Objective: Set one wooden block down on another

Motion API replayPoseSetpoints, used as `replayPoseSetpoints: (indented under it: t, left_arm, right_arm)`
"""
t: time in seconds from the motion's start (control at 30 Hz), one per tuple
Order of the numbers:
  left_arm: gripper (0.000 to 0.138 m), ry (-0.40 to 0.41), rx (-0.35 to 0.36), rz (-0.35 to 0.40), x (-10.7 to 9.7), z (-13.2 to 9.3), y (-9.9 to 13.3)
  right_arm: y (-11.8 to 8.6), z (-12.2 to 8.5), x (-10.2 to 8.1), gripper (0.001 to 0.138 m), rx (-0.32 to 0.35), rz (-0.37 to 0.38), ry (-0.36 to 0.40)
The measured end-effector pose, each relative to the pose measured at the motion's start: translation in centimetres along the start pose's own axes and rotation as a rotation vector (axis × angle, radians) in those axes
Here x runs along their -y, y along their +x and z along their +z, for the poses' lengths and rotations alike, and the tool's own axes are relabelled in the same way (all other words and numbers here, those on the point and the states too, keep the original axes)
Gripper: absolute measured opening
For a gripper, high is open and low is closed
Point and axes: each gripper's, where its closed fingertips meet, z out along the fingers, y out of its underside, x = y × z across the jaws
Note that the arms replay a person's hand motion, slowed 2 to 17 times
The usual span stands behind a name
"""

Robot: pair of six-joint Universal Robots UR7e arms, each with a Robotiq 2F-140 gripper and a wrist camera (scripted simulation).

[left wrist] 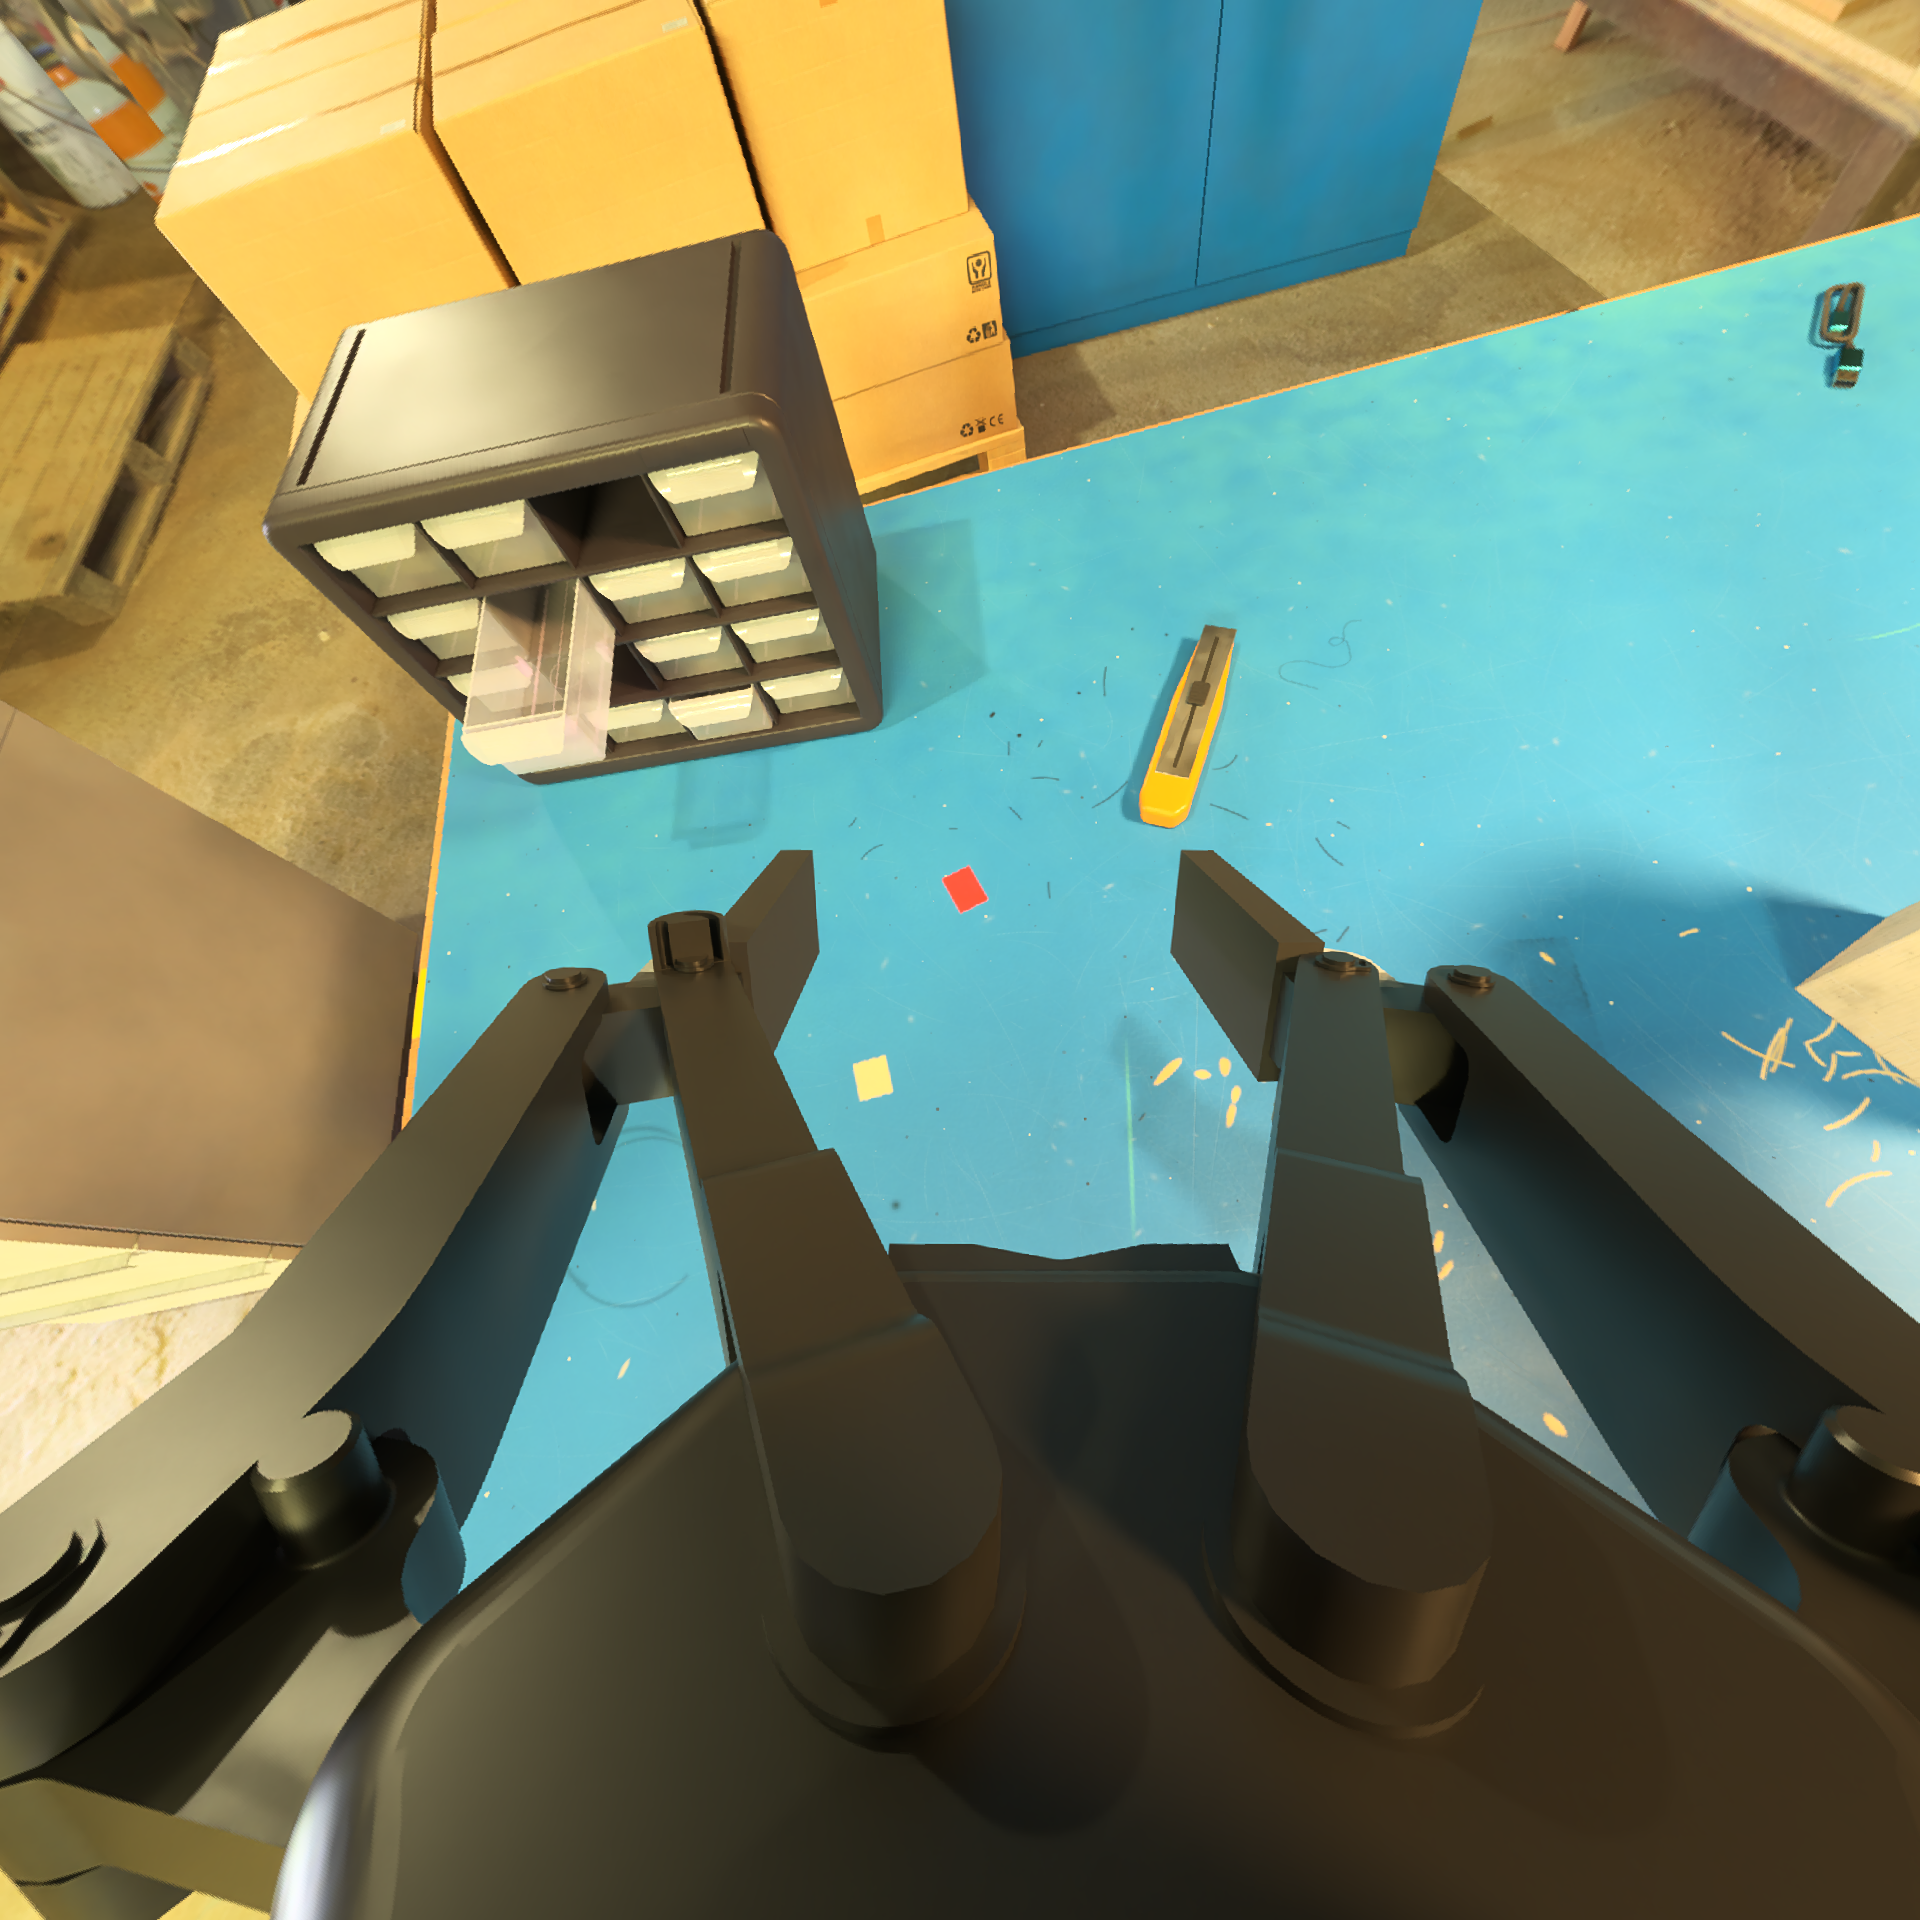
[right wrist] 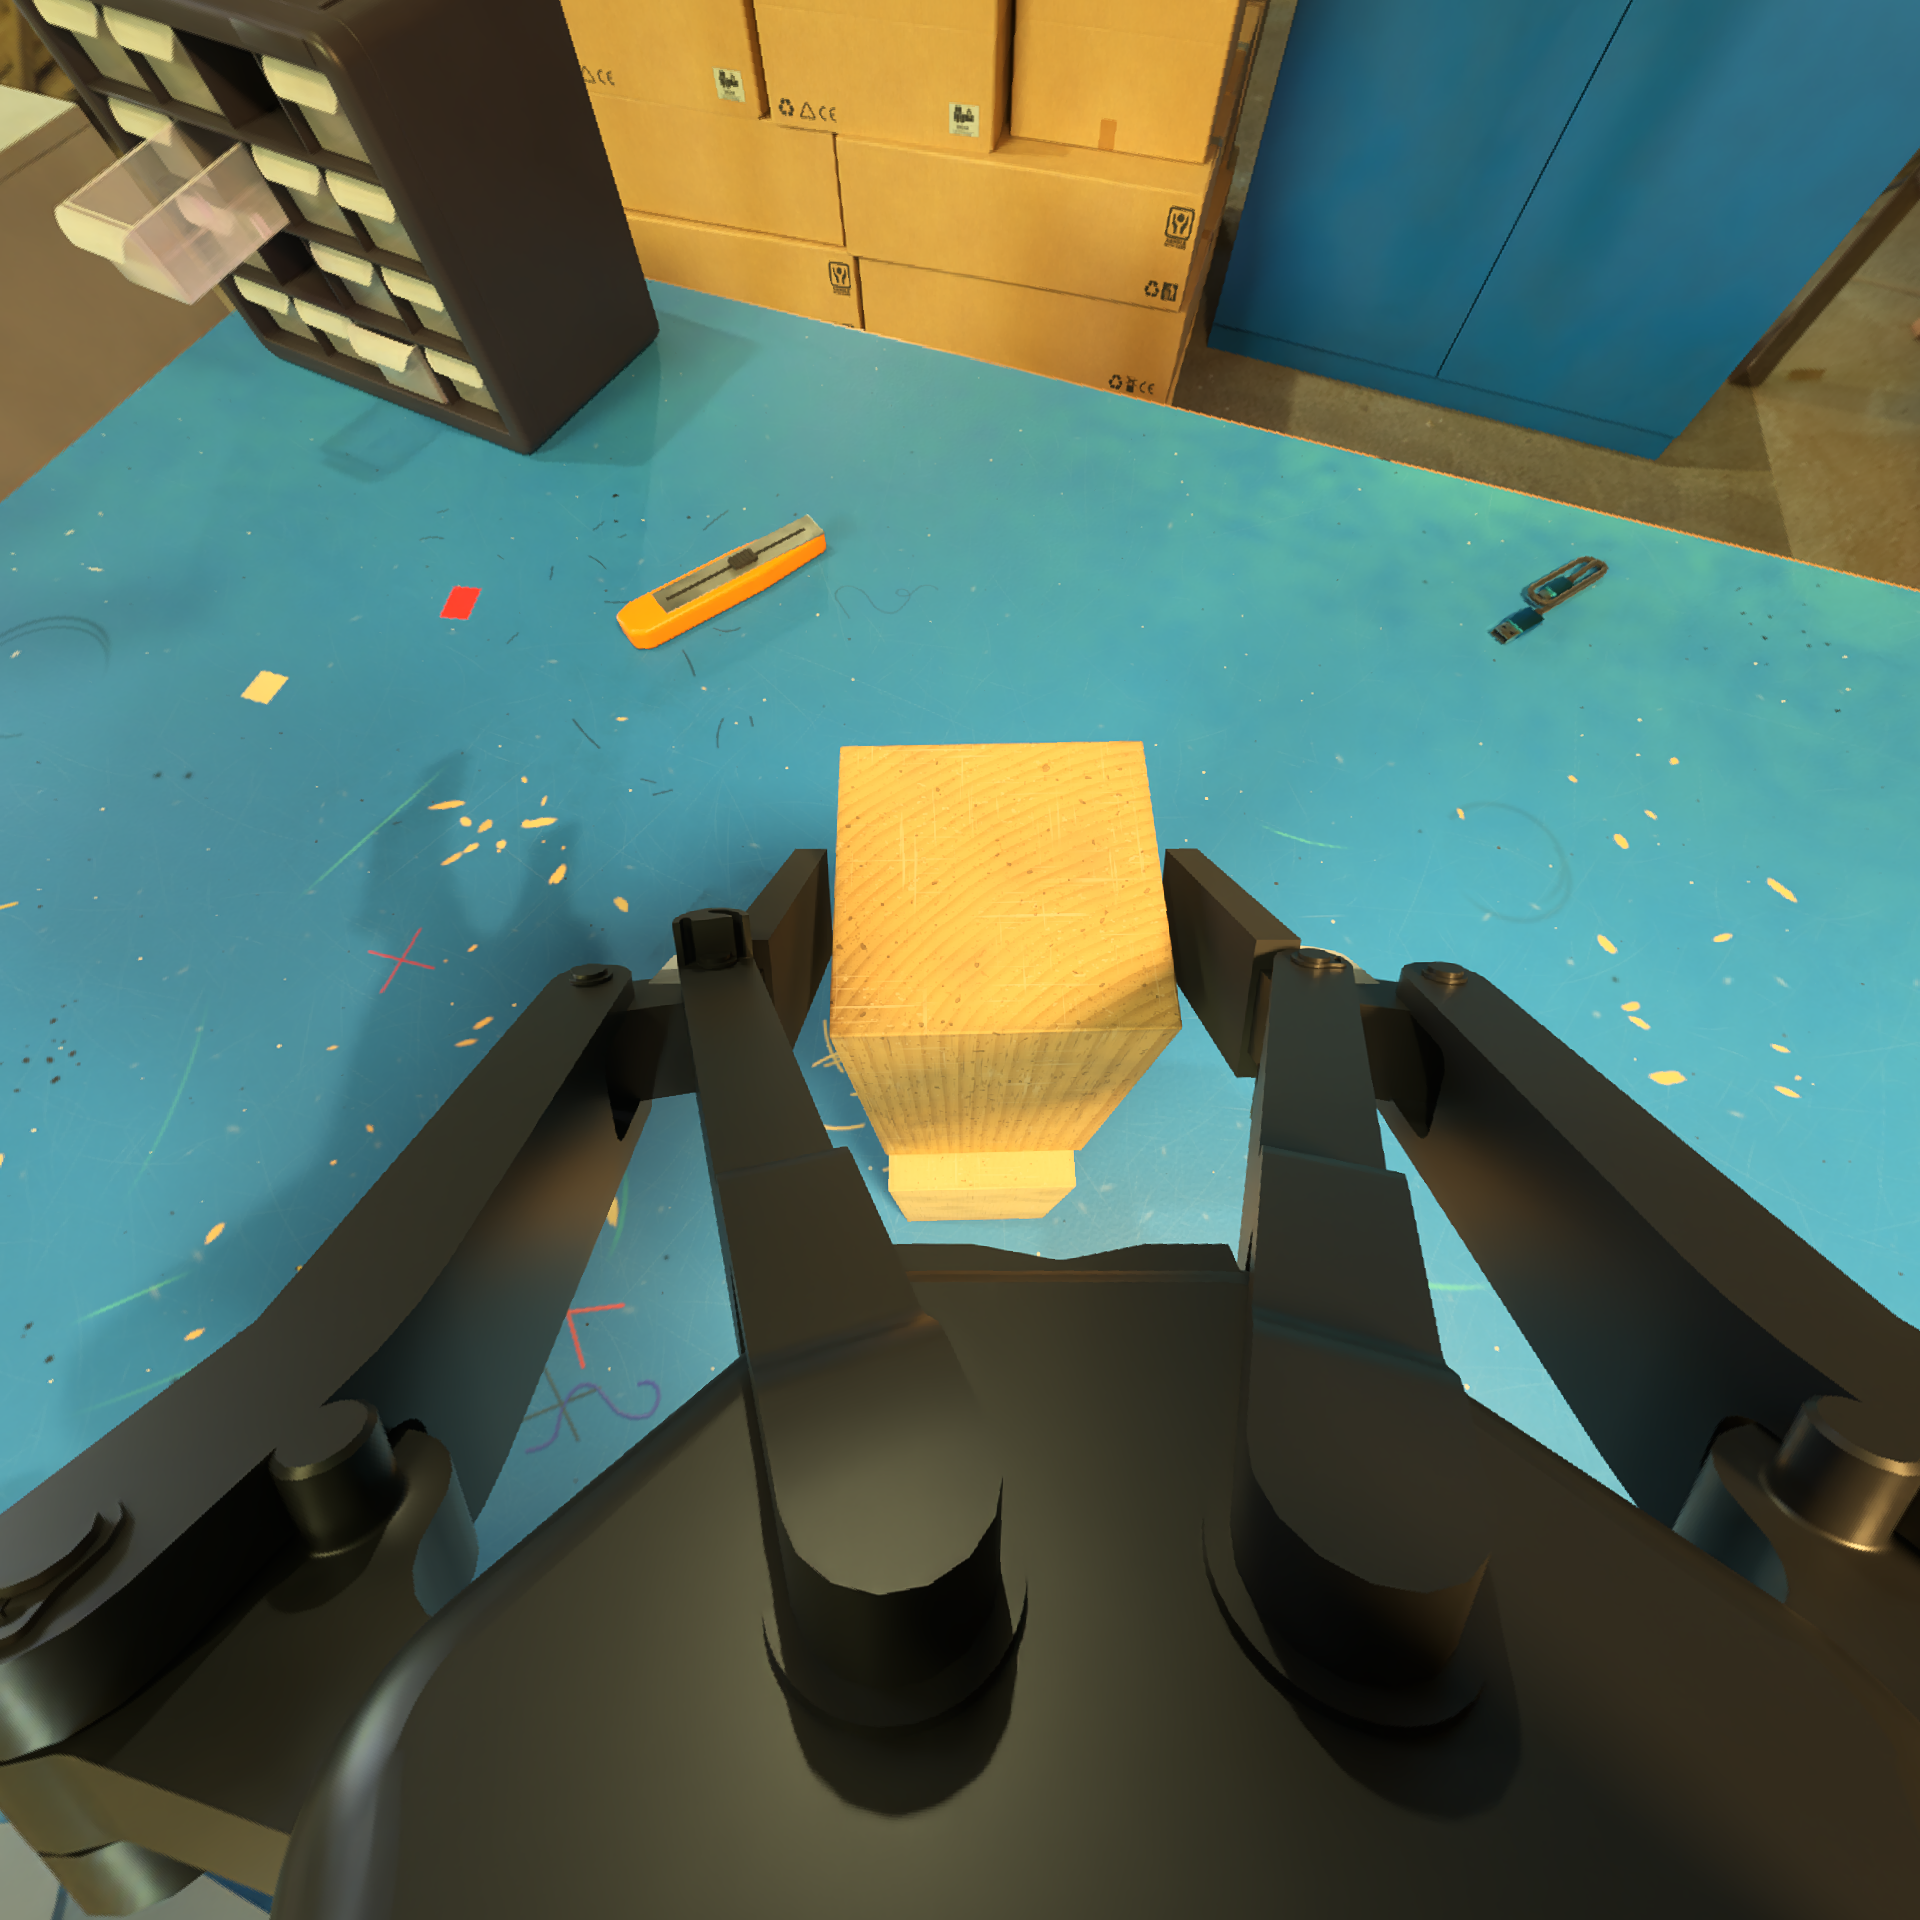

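In the right wrist view my right gripper (right wrist: 995, 868) is shut on a pale wooden block (right wrist: 997, 904), with one finger on each side of it. A second wooden block (right wrist: 977, 1184) lies on the blue table (right wrist: 1351, 675) directly under the held one, and only its near edge shows. I cannot tell whether the two blocks touch. In the left wrist view my left gripper (left wrist: 997, 868) is open and empty above the table (left wrist: 1455, 623). A wooden block's corner (left wrist: 1870, 987) shows at the right edge, among wood shavings.
A dark drawer cabinet (left wrist: 582, 520) (right wrist: 343, 187) with one clear drawer pulled out stands at the table's back left. An orange utility knife (left wrist: 1184, 727) (right wrist: 722, 582), a USB stick (right wrist: 1548, 597), and red (left wrist: 964, 889) and yellow (left wrist: 873, 1077) patches lie on the table. Cardboard boxes (right wrist: 935, 187) and a blue cabinet (right wrist: 1507, 208) stand behind.
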Motion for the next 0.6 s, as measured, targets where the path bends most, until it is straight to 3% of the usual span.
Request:
replayPoseSetpoints:
  t: [0.6]
  left_arm:
    - [0.090,-0.012,-0.011,0.008,-0.67,-0.01,0.27]
  right_arm:
    - [0.02,0.01,0.00,0.083,-0.003,0.000,0.000]
